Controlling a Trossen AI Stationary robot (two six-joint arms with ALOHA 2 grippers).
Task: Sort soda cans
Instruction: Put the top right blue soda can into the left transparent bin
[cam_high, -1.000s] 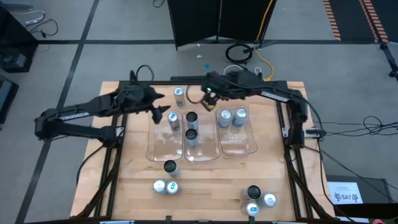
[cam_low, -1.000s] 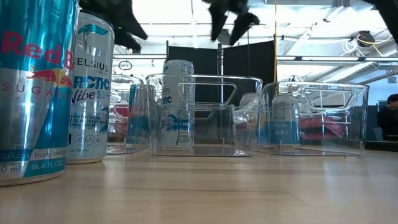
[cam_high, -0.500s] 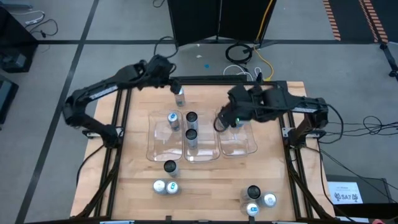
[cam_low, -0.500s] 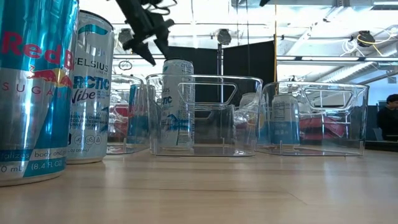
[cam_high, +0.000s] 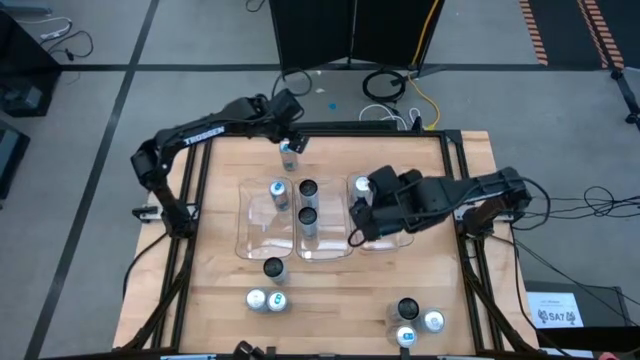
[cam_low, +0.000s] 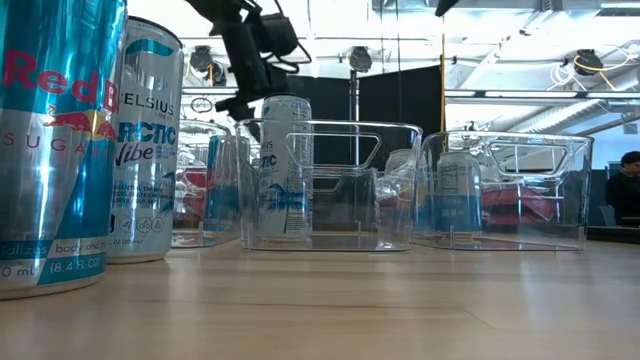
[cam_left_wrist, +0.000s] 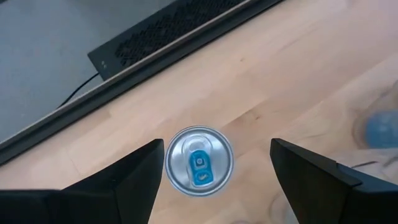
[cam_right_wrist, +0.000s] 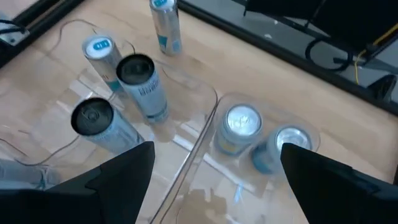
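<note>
A silver soda can with a blue tab (cam_left_wrist: 199, 162) stands alone on the wood near the table's far edge (cam_high: 288, 155). My left gripper (cam_left_wrist: 217, 149) is open above it, with one finger on each side and neither touching. Three clear trays sit mid-table. The left tray (cam_high: 255, 225) holds one blue-topped can (cam_high: 278, 193). The middle tray holds two dark-topped cans (cam_right_wrist: 135, 68) (cam_right_wrist: 92, 115). The right tray (cam_high: 395, 235) holds two silver-topped cans (cam_right_wrist: 241, 121) (cam_right_wrist: 289, 140). My right gripper (cam_right_wrist: 217, 155) hangs open over the right tray's left side (cam_high: 358, 215).
Loose cans stand near the table's near edge: a dark-topped one (cam_high: 273, 267), a pair (cam_high: 267, 300) and a cluster of three (cam_high: 415, 322). The two nearest fill the left of the low view (cam_low: 60, 140). A black frame rail (cam_left_wrist: 180, 37) runs along the far edge.
My left gripper has swung from over the left tray toward the far edge and now hangs over the lone can. My right gripper has drawn back from beside that can toward the near right and now hangs over the right tray. No can has moved.
</note>
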